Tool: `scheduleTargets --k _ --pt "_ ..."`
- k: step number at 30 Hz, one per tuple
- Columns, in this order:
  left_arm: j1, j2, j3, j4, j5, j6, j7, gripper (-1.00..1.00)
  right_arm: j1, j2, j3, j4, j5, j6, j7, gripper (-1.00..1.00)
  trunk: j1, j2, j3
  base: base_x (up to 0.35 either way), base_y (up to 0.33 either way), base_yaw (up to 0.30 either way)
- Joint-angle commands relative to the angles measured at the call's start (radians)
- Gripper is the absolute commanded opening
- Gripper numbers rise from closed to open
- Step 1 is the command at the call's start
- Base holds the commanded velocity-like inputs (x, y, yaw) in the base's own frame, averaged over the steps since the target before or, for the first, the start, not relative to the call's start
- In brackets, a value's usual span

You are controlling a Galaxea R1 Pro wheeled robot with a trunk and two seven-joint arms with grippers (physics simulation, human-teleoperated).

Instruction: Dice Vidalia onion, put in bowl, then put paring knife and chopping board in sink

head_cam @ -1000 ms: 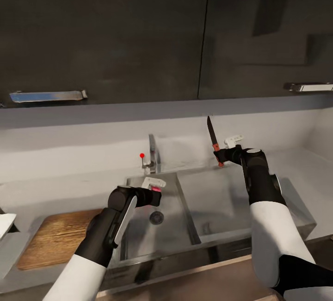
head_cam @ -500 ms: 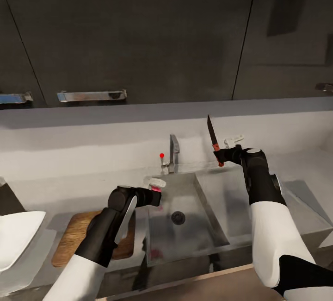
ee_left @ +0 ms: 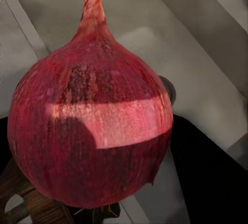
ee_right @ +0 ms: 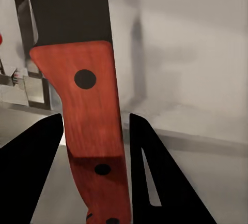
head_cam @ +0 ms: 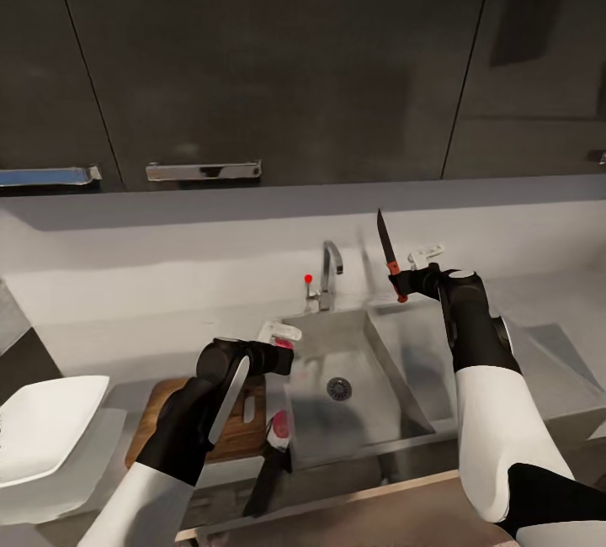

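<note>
While left fingers (head_cam: 284,343) grip onion (ee_left: 93,125), right hold paring knife (head_cam: 388,252)

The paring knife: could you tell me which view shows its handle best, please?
The right wrist view: the paring knife shows its reddish handle and dark rivets close up between the right pincer's fingers. The head view shows the whole knife small, blade pointing up.
</note>
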Motion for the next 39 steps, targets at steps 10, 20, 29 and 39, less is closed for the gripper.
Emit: scheduleTargets --k 10,20,29,39 --pt "-0.001 0.0 0.0 0.003 0.002 0.005 -0.001 -1.0 -0.001 0.001 -0.004 -0.001 0.01 0.001 0.01 -1.0 0.001 -0.002 -0.005 -0.001 0.001 0.153" --pt "-0.001 0.0 0.002 0.001 0.002 0.005 -0.001 -1.0 -0.001 0.001 -0.004 -0.001 0.01 0.001 0.01 -1.0 0.001 -0.002 -0.009 0.0 0.0 0.163" --pt "-0.001 0.001 0.002 0.0 0.002 0.005 -0.001 -1.0 -0.001 0.001 -0.004 -0.001 0.009 0.001 0.01 -1.0 0.001 -0.002 -0.013 -0.031 0.055 0.152" --pt "-0.001 0.013 0.005 0.003 0.002 0.005 -0.001 -1.0 -0.001 0.001 -0.004 -0.001 0.01 0.001 0.01 -1.0 0.001 -0.002 -0.016 -0.102 0.187 0.091"
